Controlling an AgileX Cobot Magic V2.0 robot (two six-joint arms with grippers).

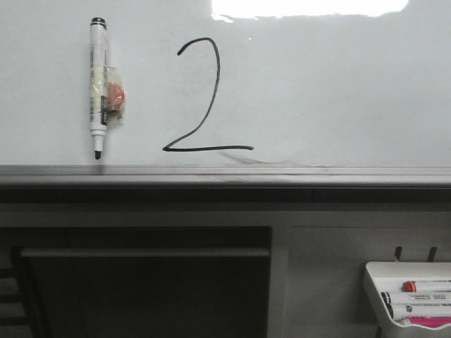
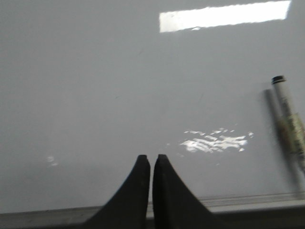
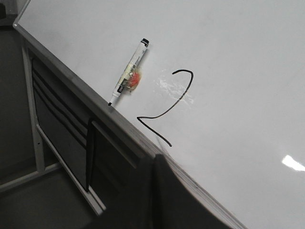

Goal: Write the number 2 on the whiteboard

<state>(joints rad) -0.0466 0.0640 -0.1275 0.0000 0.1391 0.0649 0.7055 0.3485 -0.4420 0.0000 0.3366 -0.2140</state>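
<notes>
A tall black number 2 (image 1: 201,98) stands drawn on the whiteboard (image 1: 338,84), its base line just above the grey lower rim (image 1: 225,172). It shows too in the right wrist view as the number 2 (image 3: 171,102) on the whiteboard (image 3: 238,71). A white marker (image 1: 98,84) with a black tip hangs point-down on the board, left of the digit. My left gripper (image 2: 151,160) is shut and empty in front of the whiteboard (image 2: 95,95), with the marker (image 2: 289,119) off to one side. My right gripper (image 3: 153,162) is shut and empty near the board's rim. Neither gripper shows in the front view.
An orange lump (image 1: 115,97) wrapped in clear tape clings to the marker's side. Under the rim a dark cabinet (image 1: 141,282) fills the lower left. A white tray (image 1: 409,292) with several markers hangs at the lower right. Glare (image 1: 310,7) marks the board's top.
</notes>
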